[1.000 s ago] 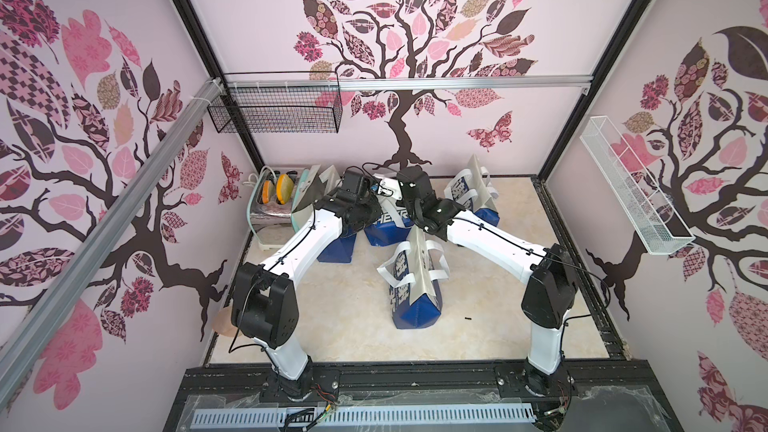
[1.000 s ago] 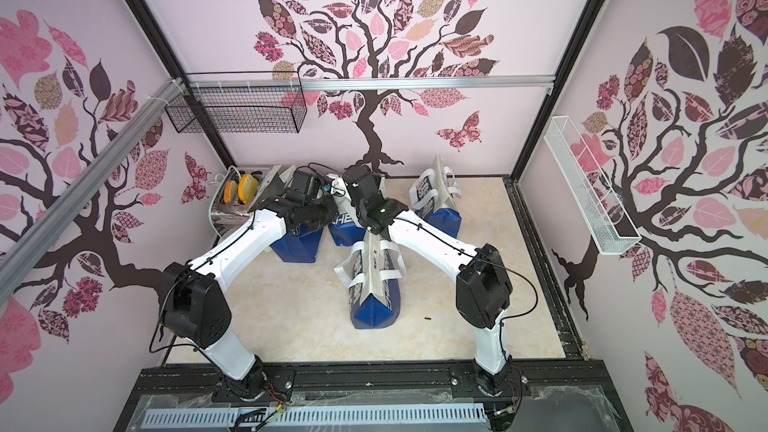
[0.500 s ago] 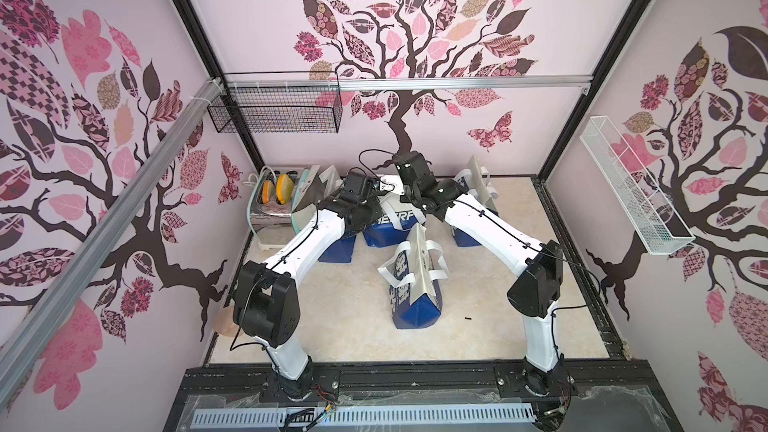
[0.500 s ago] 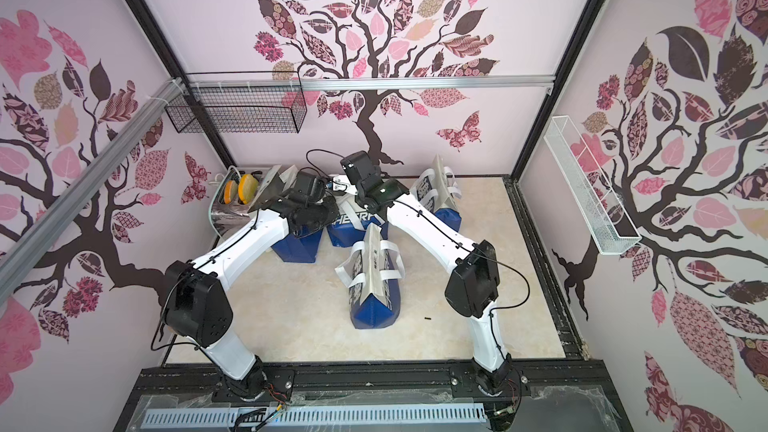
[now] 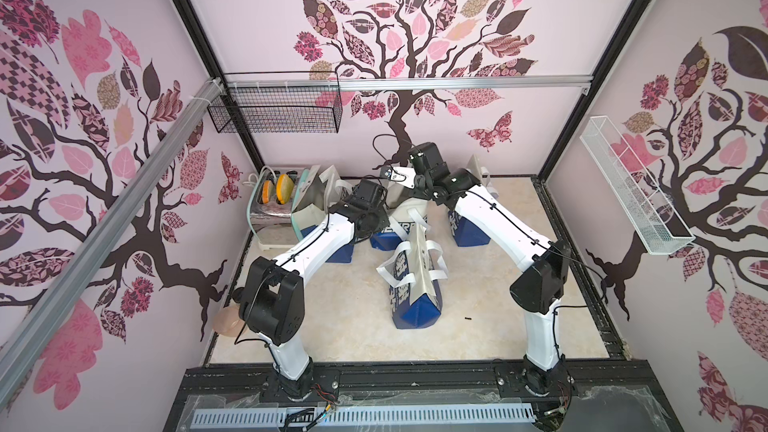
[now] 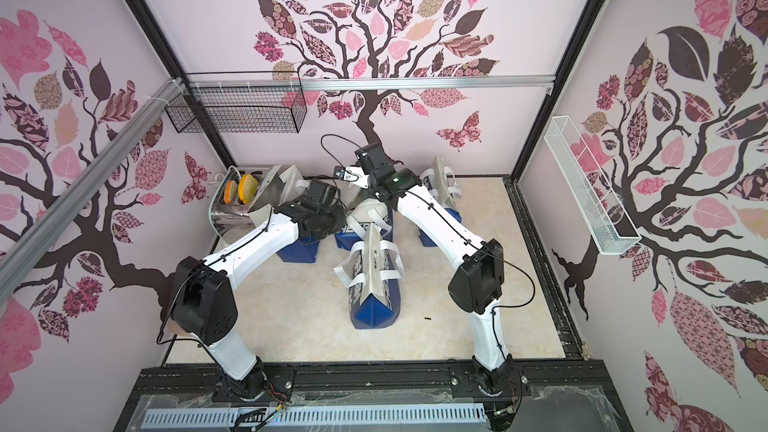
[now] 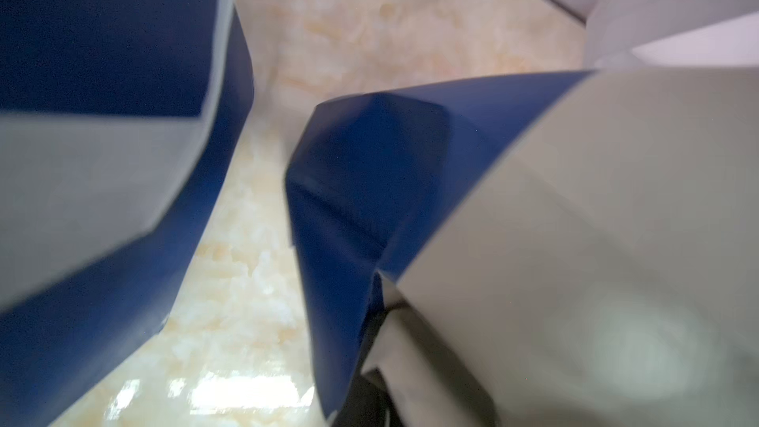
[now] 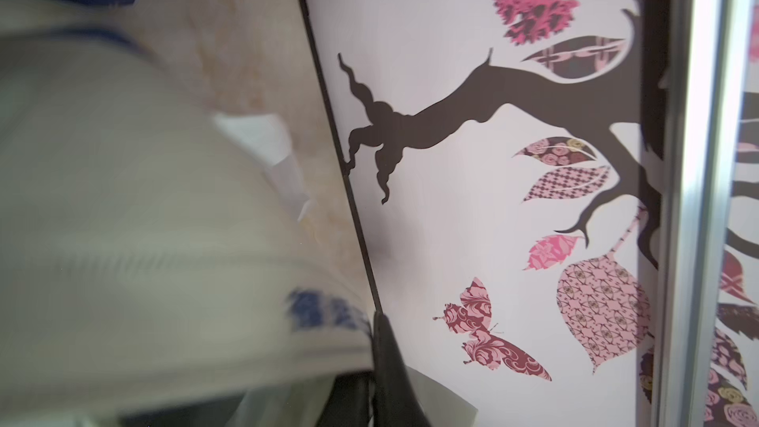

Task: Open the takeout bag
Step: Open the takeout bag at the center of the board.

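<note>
Bag (image 5: 399, 228) rim betw. L jaws (pinched)

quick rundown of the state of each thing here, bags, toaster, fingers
middle bag: upright, top bulged, held at the rim
front bag: upright, folded flat, shut
left bag: upright, partly hidden
right bag: upright, looks shut
toaster: both slots filled
left fingers: shut on the middle bag
right fingers: against the middle bag's top, open or shut unclear
black wire basket: empty
</note>
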`<state>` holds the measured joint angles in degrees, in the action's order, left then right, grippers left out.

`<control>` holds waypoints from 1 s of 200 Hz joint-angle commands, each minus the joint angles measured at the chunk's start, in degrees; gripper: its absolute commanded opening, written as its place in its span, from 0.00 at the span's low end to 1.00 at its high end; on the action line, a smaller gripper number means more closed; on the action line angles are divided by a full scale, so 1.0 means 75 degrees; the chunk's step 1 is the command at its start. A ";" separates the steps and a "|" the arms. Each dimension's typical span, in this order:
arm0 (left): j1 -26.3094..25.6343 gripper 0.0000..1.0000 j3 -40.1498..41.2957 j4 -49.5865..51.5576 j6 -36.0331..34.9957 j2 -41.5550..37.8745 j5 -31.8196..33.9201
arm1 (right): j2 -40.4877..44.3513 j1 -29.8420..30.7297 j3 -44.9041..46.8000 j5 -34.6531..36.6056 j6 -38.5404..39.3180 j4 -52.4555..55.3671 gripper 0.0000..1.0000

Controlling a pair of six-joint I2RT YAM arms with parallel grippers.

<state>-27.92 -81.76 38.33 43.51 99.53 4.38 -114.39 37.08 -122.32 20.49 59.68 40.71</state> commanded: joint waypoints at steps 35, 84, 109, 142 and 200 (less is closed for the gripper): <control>-0.0094 0.00 -0.0225 0.1776 0.0321 0.0215 -0.0196 | 0.1845 -0.0242 0.2264 -0.0786 -0.3600 -0.1771 0.21; 0.0152 0.00 -0.0746 0.1777 0.0653 0.0053 -0.0581 | 0.2004 -0.0231 0.1959 0.0282 -0.5257 -0.1379 0.55; 0.0283 0.00 -0.1045 0.1408 0.0983 -0.0041 -0.0629 | 0.2379 -0.0230 0.2095 0.0719 -0.6027 -0.0980 0.58; 0.0441 0.00 -0.0894 0.0471 0.1529 -0.0017 -0.0696 | 0.3739 -0.0217 0.3740 0.0772 -0.7121 -0.1383 0.57; 0.0395 0.16 -0.0197 -0.1900 0.1405 0.0177 -0.0363 | 0.5580 -0.0184 0.5540 0.0516 -0.7825 -0.0868 0.55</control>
<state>-24.84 -84.31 33.65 54.61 100.12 -0.25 -75.22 35.42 -82.83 25.08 4.56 31.53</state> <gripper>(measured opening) 0.097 0.547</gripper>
